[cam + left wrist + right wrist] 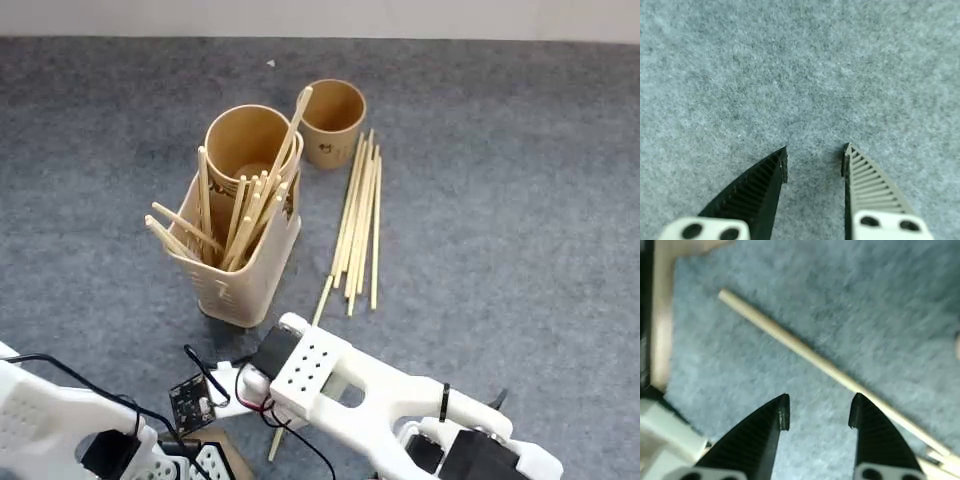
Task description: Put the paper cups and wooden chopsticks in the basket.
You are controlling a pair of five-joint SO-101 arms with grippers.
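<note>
A tall beige basket (240, 270) stands on the grey carpet and holds one paper cup (250, 145) and several wooden chopsticks (235, 225). A second paper cup (332, 120) stands upright just behind it. A bundle of chopsticks (360, 220) lies on the carpet to the basket's right. One single chopstick (322, 298) runs under the right arm (320, 375). In the right wrist view that chopstick (800, 347) lies slanted just beyond my open right gripper (820, 412), touching neither finger. My left gripper (815, 150) is open over bare carpet, holding nothing.
The left arm (45, 420) sits at the near left corner with cables and a small circuit board (192, 402) beside it. A beige edge (660, 320) borders the right wrist view. Open carpet stretches to the right and far left.
</note>
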